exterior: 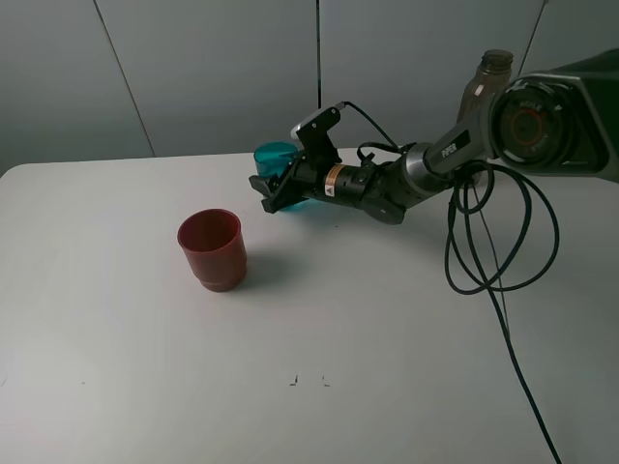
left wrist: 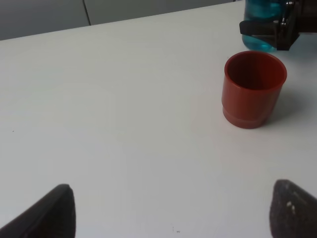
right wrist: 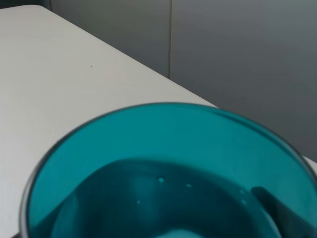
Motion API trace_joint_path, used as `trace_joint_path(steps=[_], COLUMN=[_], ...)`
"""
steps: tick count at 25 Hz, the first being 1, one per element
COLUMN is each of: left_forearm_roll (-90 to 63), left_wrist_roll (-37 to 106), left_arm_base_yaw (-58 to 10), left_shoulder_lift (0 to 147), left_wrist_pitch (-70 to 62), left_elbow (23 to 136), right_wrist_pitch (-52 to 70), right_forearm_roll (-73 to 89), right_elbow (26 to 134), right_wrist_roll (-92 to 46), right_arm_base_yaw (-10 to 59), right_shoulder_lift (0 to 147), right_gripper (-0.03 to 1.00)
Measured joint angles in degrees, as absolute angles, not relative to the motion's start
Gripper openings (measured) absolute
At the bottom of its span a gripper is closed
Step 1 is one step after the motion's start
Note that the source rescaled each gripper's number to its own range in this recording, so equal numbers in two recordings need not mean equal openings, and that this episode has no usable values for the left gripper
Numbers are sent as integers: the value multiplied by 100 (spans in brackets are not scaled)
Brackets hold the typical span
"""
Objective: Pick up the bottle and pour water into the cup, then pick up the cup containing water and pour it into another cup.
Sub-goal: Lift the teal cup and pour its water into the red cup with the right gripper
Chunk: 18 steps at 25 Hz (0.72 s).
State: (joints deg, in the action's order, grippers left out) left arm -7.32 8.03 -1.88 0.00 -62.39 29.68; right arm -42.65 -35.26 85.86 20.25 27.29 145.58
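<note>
The teal cup (exterior: 274,156) stands upright at the back middle of the table and holds water with small bubbles, as the right wrist view (right wrist: 163,163) shows. My right gripper (exterior: 280,188) reaches across from the right and is shut on it, one finger on each side. I cannot tell whether the cup is off the table. The dark red cup (exterior: 212,249) stands empty to the front left of it (left wrist: 253,89). The grey-brown bottle (exterior: 486,82) stands at the back right behind my right arm. My left gripper (left wrist: 171,210) is open, high and well short of the red cup.
The white table (exterior: 387,367) ends at a grey wall behind the cups. Black cables (exterior: 493,242) hang in loops from my right arm over the table's right side. The teal cup with my right gripper's finger across it shows in the left wrist view (left wrist: 257,12).
</note>
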Motion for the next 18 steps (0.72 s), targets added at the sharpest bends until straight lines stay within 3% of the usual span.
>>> trace_joint_path(steps=[18], left_forearm_roll=[-732], left_wrist_roll=[803], left_arm_base_yaw=[-188], left_shoulder_lift=[0], left_wrist_pitch=[-6239], left_elbow=[2968], right_wrist_pitch=[-4159], right_forearm_roll=[-4138], right_elbow=[8551], right_wrist_roll=[1841], right_arm_base_yaw=[2729], right_shoulder_lift=[13999], right_gripper=[4])
